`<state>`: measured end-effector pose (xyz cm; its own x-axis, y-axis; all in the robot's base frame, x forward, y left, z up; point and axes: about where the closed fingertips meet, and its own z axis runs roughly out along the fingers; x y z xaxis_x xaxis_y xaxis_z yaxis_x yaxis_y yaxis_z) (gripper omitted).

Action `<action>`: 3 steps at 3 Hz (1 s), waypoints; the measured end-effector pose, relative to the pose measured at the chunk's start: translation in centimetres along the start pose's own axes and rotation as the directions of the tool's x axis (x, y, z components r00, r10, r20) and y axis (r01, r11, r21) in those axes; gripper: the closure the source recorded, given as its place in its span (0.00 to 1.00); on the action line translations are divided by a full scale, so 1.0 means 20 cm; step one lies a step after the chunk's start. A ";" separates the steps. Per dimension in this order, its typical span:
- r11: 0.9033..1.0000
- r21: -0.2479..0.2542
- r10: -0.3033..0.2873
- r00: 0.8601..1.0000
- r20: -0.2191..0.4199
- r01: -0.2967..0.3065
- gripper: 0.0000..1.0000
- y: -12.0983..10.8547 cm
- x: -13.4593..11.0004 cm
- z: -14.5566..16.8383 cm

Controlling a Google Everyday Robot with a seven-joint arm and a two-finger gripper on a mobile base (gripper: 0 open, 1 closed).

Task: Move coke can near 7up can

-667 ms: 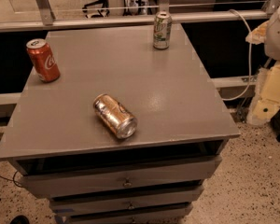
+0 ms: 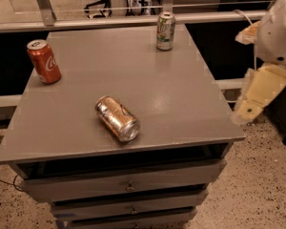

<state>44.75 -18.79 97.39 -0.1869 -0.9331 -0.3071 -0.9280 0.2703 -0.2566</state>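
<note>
The coke can (image 2: 44,61), red with white lettering, stands upright at the far left of the grey cabinet top (image 2: 171,104). The 7up can (image 2: 166,31), pale green and white, stands upright near the far right edge. My gripper (image 2: 254,100), cream-coloured under a white arm, hangs off the right side of the cabinet, beside its front right corner. It is far from both cans and holds nothing that shows.
A shiny gold-bronze can (image 2: 117,119) lies on its side near the front middle of the top. Drawers (image 2: 128,185) are below the front edge. A rail (image 2: 109,20) runs behind the cabinet. Speckled floor (image 2: 257,185) is at the right.
My gripper and arm have moved a little to the left, closer to the cabinet's right edge. The cans have not moved.
</note>
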 end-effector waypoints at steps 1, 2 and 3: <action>0.999 0.018 -0.047 0.973 0.228 0.044 0.00 -0.04 -0.40 0.12; 0.996 0.031 -0.093 0.889 0.448 0.089 0.00 -0.12 -0.81 0.22; 0.996 0.046 -0.089 0.871 0.483 0.076 0.00 -0.14 -0.86 0.21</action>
<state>52.02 -2.44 99.53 0.0756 -0.7228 -0.6869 -0.9236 0.2089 -0.3214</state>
